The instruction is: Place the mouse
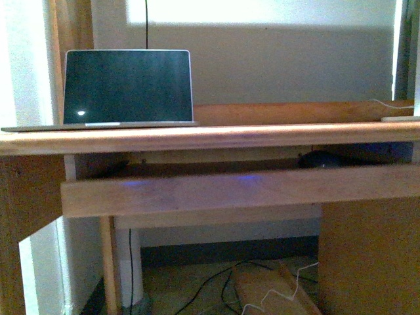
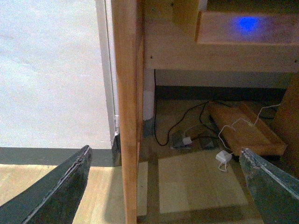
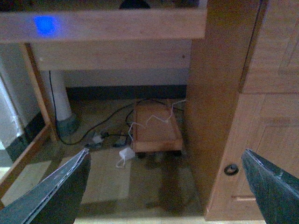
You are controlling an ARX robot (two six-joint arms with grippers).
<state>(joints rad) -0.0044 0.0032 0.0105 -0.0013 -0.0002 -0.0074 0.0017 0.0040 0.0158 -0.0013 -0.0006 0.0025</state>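
**Under the tabletop, mouse untouched, both claws empty**

On the pull-out shelf [image 1: 230, 190] beneath the tabletop [image 1: 262, 136], toward its right end, the mouse [image 1: 321, 159] lay as a low dark dome just behind the shelf's front rail. It was well apart from the open laptop [image 1: 126, 86], which stood on the tabletop at the left. The right wrist view caught only the top of the mouse, peeking over the same rail.

Neither claw had it. The left claw [image 2: 164, 151] was spread wide with nothing between its fingers, looking past the desk's left leg at the floor and cables below. The right claw [image 3: 166, 152] was equally wide and empty, facing the floor under the shelf beside the desk's right cabinet. Neither arm showed in the front view.

By my reading, nothing of the placing was done. The reach, the grasp, the carry and the set-down were all left. Where the mouse was meant to go could not be read from the pictures, though the bare tabletop right of the laptop seemed a likely spot.

As for its lie, the dark shape was wider than it was tall, so its long axis seemed to run across the shelf, left to right. The rail hid its lower part, and which end was the front could not be told.
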